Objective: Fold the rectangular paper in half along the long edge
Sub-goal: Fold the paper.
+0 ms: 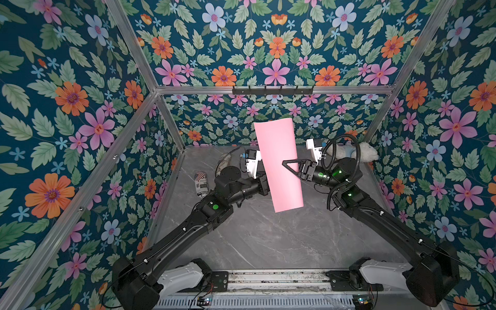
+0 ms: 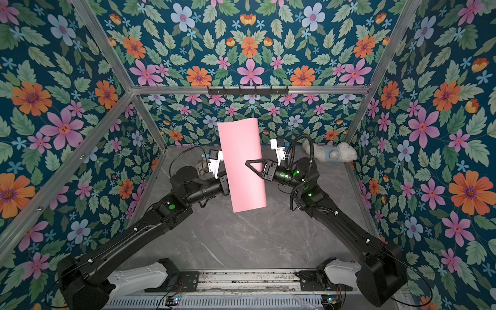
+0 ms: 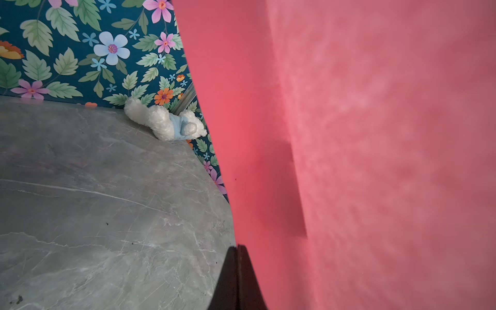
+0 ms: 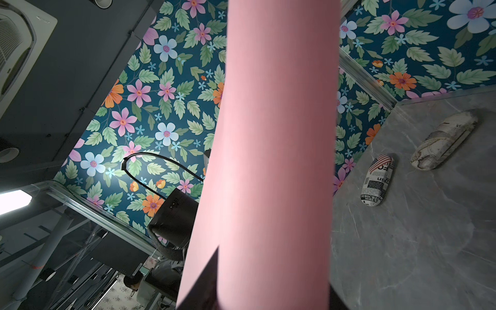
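The left gripper (image 3: 237, 249) is pinched shut on the paper (image 1: 273, 145) at its 9 o'clock edge; in both top views the sheet hides the jaws. The right gripper (image 1: 285, 164) reaches in from 3 o'clock with its jaws apart, one finger across the sheet's near face and the other behind it. The paper is held up off the table (image 1: 255, 241), bowed, with its long edges running roughly 12 to 6. A plush toy (image 1: 359, 154) lies at 2 o'clock in the far corner. A newsprint case (image 1: 201, 185) and a paler case (image 1: 224, 163) lie at 9 o'clock.
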You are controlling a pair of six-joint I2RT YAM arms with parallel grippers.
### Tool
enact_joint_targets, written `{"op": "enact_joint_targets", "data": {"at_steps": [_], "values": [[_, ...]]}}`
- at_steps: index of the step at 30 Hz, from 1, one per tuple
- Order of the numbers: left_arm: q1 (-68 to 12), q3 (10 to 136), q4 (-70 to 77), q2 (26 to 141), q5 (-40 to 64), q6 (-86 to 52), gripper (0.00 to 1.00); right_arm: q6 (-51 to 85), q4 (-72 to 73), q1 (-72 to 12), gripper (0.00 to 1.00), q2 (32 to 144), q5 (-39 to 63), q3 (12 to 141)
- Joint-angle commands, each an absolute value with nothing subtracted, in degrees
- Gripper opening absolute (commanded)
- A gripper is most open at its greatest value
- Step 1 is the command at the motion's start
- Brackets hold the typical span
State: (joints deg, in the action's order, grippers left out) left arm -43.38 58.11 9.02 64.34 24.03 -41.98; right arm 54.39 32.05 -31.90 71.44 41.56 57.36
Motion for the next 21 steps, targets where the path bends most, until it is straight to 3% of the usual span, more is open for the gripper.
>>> {"op": "enact_joint_targets", "data": {"at_steps": [1, 12, 21], "values": [[-43.4, 58.5, 8.7, 63.8, 23.1, -40.7, 0.00, 54.5, 34.5, -31.5, 0.44, 71.3, 41.2, 57.1], [-43.4, 58.1, 7.7, 63.4, 22.1, -40.2, 0.00, 56.3, 38.2, -30.5, 0.48, 70.7, 41.5, 55.4], [-43.4, 58.0, 8.3, 64.5, 22.2, -40.2, 0.00, 56.7, 38.3, -30.6, 0.61, 70.4, 42.1, 55.6]]}}
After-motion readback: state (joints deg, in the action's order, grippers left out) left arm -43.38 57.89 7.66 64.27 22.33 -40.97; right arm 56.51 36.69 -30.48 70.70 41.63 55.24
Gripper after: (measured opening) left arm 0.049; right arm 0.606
